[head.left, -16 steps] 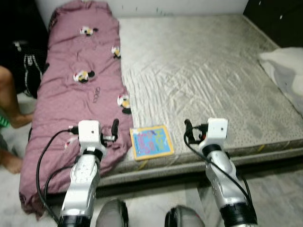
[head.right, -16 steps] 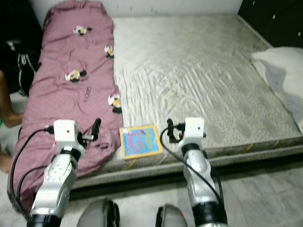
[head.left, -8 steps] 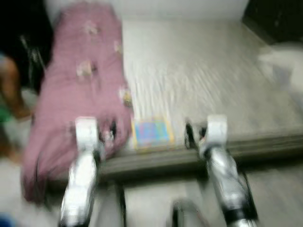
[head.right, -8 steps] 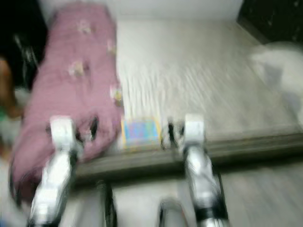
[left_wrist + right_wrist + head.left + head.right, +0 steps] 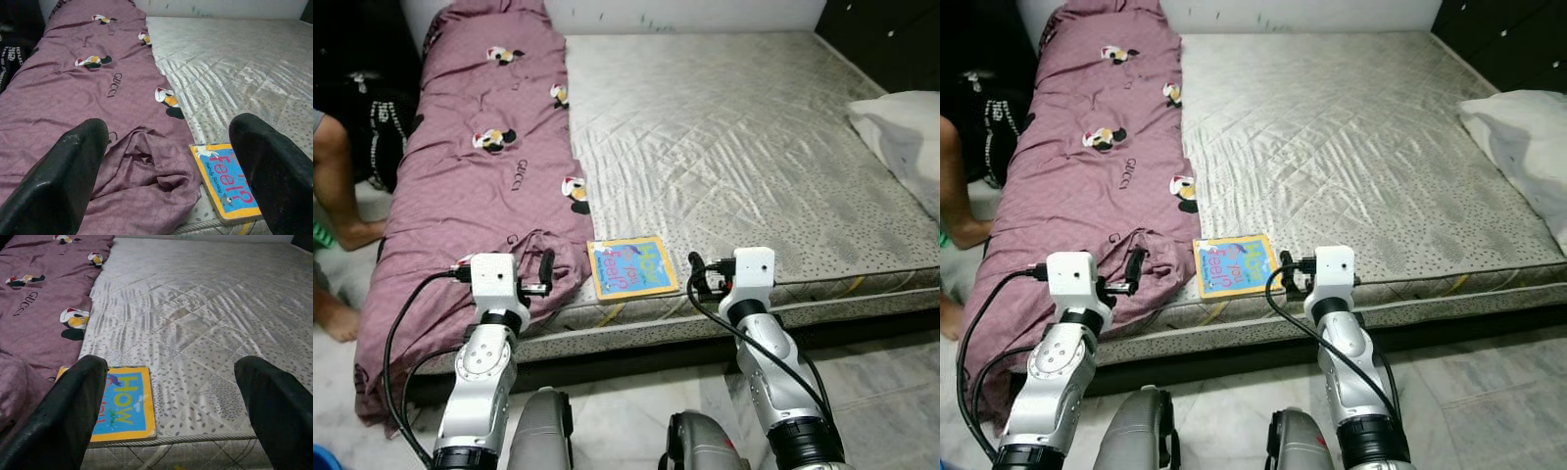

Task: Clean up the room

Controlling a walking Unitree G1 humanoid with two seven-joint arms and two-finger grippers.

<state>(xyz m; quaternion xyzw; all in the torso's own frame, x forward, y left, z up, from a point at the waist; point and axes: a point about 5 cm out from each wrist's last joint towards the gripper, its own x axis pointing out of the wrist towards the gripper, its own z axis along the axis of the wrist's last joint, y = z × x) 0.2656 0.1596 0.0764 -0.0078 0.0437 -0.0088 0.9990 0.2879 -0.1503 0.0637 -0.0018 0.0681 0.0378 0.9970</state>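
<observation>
A bare grey quilted mattress (image 5: 734, 147) fills the scene, its near edge running just ahead of both arms. A flat square children's book with a blue cover and yellow border (image 5: 630, 266) lies at that near edge, almost at the lip, between the two tools. The left tool (image 5: 546, 266) hovers over the bunched front fold of a mauve patterned duvet with cartoon-duck prints (image 5: 489, 186); the left wrist view shows its black fingers (image 5: 63, 181) spread wide, with nothing between them. The right tool (image 5: 695, 277) hangs just right of the book at the mattress edge, and the right wrist view shows its fingers (image 5: 73, 406) likewise spread apart and holding nothing.

The duvet covers the whole left strip of the bed and spills over the near edge toward the pale marble-tiled floor (image 5: 881, 392); its crumpled fold lies just beside the book's left side. To the right of the book the mattress top is open far back to the wall. A white pillow (image 5: 906, 132) rests at the right edge of the bed, well apart from the book. A person's bare leg (image 5: 337, 186) shows at the far left, beside the duvet's hanging side, next to some dark fabric.
</observation>
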